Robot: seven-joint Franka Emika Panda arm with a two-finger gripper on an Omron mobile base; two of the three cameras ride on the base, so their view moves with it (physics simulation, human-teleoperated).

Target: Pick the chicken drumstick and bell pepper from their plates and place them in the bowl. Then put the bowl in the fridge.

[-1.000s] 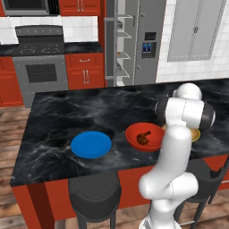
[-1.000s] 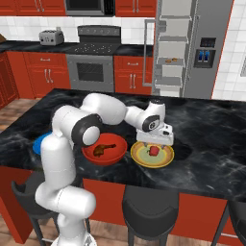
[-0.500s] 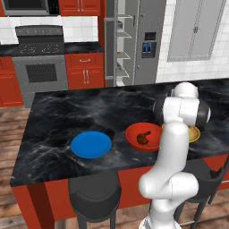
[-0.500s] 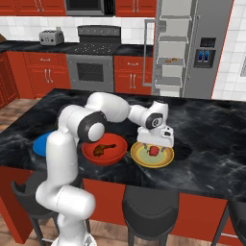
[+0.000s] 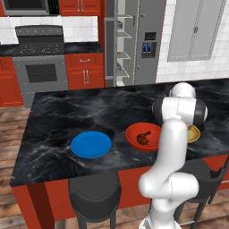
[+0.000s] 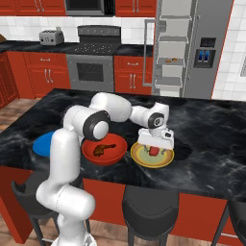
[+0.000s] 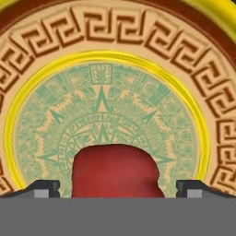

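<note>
Now your fingers [image 7: 46,186] stand released, straddling the bell pepper [image 7: 115,170] on the yellow plate [image 6: 166,161]; keep it centred, descend, clench; drumstick [image 6: 103,149] sits in bowl [image 6: 86,150].

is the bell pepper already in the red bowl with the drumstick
No, the bell pepper lies on the yellow plate under the open gripper, while the red bowl holds just the chicken drumstick.
</note>
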